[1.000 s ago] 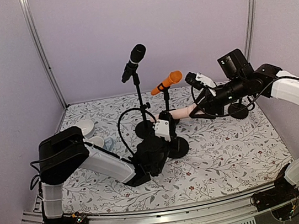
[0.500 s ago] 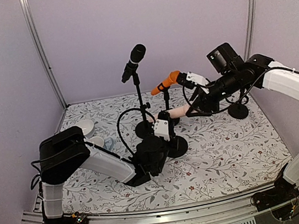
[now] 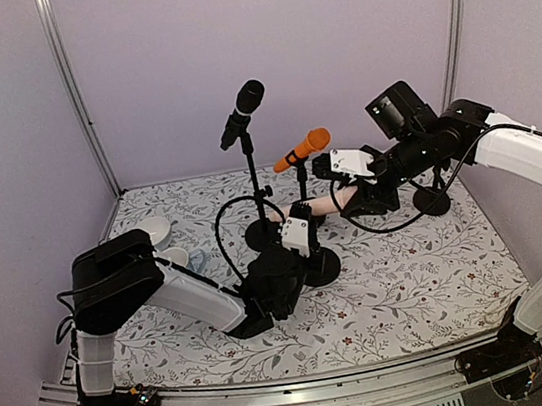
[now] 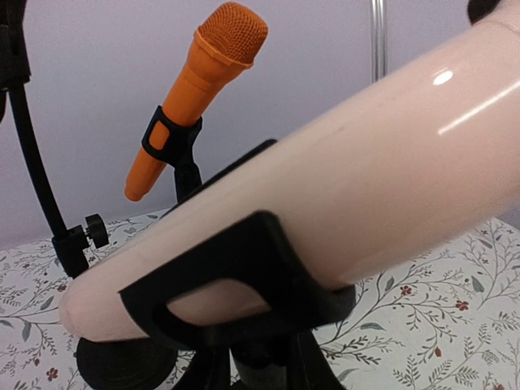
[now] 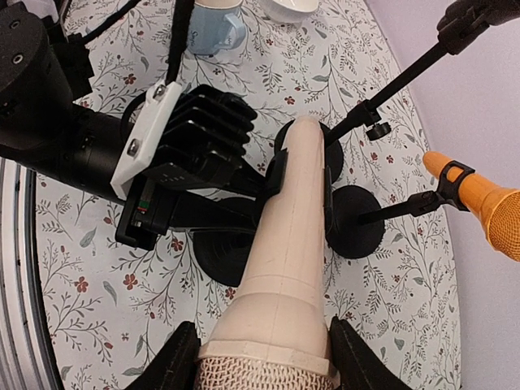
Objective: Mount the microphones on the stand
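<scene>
Beige microphone (image 3: 330,203), centre of the overhead view, is clamped near its head by the right gripper (image 3: 358,191) so its tail can feed the short stand (image 3: 320,265), which the left gripper (image 3: 302,227), pinched shut, seemingly steadies by the stem. Left wrist view: tail resting in the clip (image 4: 244,260), orange microphone (image 4: 203,81) close at upper left. Right wrist view: open cloth (image 5: 89,325) at lower left.

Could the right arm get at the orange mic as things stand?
Probably not yet: the orange microphone sits close by with open air between, but the right pincer is shut on the beige microphone.
</scene>
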